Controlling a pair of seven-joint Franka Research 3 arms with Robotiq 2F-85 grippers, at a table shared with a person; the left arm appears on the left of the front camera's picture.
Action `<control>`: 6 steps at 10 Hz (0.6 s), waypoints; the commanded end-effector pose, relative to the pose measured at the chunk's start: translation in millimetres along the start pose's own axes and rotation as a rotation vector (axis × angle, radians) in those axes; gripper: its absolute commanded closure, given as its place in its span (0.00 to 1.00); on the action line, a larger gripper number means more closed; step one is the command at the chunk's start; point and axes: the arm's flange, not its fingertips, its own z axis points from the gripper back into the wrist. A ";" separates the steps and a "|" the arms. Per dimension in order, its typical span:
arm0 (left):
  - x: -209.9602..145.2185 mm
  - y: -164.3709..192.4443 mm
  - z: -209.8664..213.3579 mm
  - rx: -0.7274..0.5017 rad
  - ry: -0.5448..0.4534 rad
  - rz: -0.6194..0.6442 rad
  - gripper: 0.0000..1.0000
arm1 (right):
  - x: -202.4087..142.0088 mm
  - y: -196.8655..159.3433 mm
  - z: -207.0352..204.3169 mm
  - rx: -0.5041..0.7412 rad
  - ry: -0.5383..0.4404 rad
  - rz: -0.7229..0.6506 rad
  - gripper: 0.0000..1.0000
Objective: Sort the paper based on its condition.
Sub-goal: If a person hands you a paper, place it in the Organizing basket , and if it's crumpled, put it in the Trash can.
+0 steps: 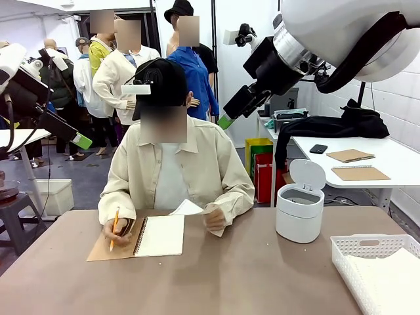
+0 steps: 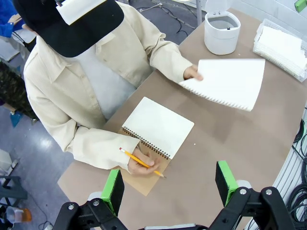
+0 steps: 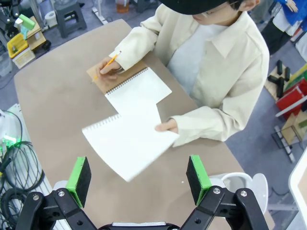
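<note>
We count one white basket (image 1: 348,252) holding stacked paper (image 1: 387,275), one open bin (image 1: 298,220), and one spiral notebook (image 2: 230,81) in the person's hand (image 2: 192,73). Our left gripper (image 2: 170,179) and right gripper (image 3: 139,175) are spread, empty.

My left gripper (image 2: 170,182) hangs high over the table (image 2: 230,139), jaws wide apart, empty. My right gripper (image 3: 138,172) likewise high over the table, jaws spread, empty. Left arm (image 1: 26,85) and right arm (image 1: 341,33) raised, angled down.

White tiled wall (image 1: 401,92), white side table (image 1: 397,157), grey floor (image 1: 85,180), grey stool (image 1: 13,207)
</note>
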 end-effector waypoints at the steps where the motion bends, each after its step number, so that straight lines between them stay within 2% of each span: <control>1: 0.4 -0.2 0.3 -0.004 -0.004 0.004 0.00 | 0.6 0.2 0.5 0.005 0.011 -0.003 0.00; 6: 0.4 -0.2 0.3 -0.004 -0.004 0.004 0.00 | 0.6 0.2 0.5 0.005 0.011 -0.003 0.00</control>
